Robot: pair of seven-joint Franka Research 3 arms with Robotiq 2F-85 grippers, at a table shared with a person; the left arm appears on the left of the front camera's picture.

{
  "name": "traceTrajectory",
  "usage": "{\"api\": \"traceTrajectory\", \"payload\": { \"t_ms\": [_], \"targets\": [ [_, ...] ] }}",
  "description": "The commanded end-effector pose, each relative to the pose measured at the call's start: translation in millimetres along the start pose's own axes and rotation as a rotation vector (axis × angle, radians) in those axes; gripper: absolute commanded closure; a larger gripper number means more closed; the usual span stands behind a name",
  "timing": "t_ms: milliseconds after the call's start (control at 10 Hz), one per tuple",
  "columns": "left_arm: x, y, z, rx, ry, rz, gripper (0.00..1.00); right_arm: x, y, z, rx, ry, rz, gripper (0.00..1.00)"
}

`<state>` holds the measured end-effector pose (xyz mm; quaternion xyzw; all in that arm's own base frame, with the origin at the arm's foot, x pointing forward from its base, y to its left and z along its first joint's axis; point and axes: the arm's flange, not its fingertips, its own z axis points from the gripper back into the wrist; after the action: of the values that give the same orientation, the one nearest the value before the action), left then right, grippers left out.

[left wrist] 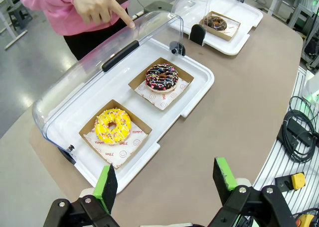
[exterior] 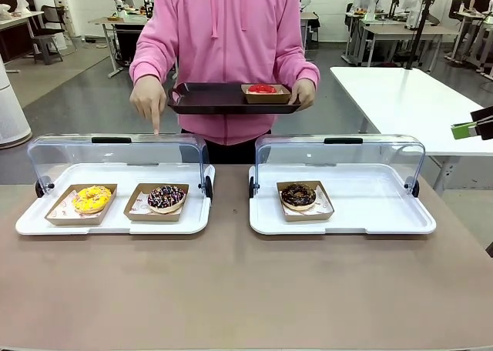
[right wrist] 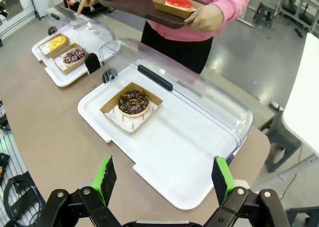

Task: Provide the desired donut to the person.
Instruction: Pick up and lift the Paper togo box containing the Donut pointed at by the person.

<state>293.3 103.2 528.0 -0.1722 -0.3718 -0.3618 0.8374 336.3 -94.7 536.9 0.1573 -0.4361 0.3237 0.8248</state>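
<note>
Standing on the brown desk (exterior: 231, 289) are two white plastic trays, each with a clear domed lid swung open along its far edge.

Containers and contents:
- The two-donut tray (exterior: 115, 228) holds a yellow donut (exterior: 92, 199) with coloured sprinkles. Beside it is a sprinkled chocolate donut (exterior: 166, 197) with white drizzle. The two sit apart.
- The single-donut tray (exterior: 370, 212), just beside the two-donut tray, holds one nut-topped chocolate donut (exterior: 298, 195).
- A dark rectangular serving tray (exterior: 208, 98) is held beyond the two-donut tray by the person (exterior: 223, 35) in a pink hoodie. It carries a red-glazed donut (exterior: 263, 88).
- Each donut sits in its own brown card boat (exterior: 58, 212).

Count: four donuts, four boats, two white trays, two lids, one dark tray.

The person's pointing hand (exterior: 149, 101) aims an index finger down at the top of the two-donut tray's lid (exterior: 115, 157). The fingertip is nearer the sprinkled chocolate donut's end. Their other hand (exterior: 303, 93) grips the dark tray.

The left gripper (left wrist: 166, 176) hangs off to the left of the two-donut tray, fingers spread wide and holding nothing. The right gripper (right wrist: 163, 171) hangs likewise off to the right of the single-donut tray, fingers apart and empty.
</note>
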Motion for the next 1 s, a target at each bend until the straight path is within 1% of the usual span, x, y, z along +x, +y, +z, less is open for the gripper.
{"api": "traceTrajectory", "payload": {
  "t_ms": [0,300,400,500,600,700,800,900],
  "targets": [
    [-1,0,0,-0.007,-0.011,0.005,0.0,-1,2,0,-0.009,0.013,-0.014,0.0],
    [0,0,0,0.0,0.0,0.0,0.0,-1,2,0,-0.009,0.013,-0.014,0.0],
    [13,-29,-10,-0.031,0.067,-0.176,0.0,-1,2,0,-0.009,0.013,-0.014,0.0],
    [48,-37,-26,-0.035,0.146,-0.287,0.0,-1,2,0,-0.009,0.013,-0.014,0.0],
    [71,-48,-47,-0.085,0.216,-0.398,0.0,-1,2,0,-0.009,0.013,-0.014,0.0],
    [85,-61,-75,-0.115,0.282,-0.497,0.0,-1,2,0,-0.009,0.013,-0.014,0.0],
    [99,-66,-105,-0.161,0.384,-0.648,0.0,-1,2,0,-0.009,0.013,-0.014,0.0],
    [106,-69,-145,-0.207,0.434,-0.77,0.0,-1,2,0,-0.009,0.013,-0.014,0.0]
  ]
}}
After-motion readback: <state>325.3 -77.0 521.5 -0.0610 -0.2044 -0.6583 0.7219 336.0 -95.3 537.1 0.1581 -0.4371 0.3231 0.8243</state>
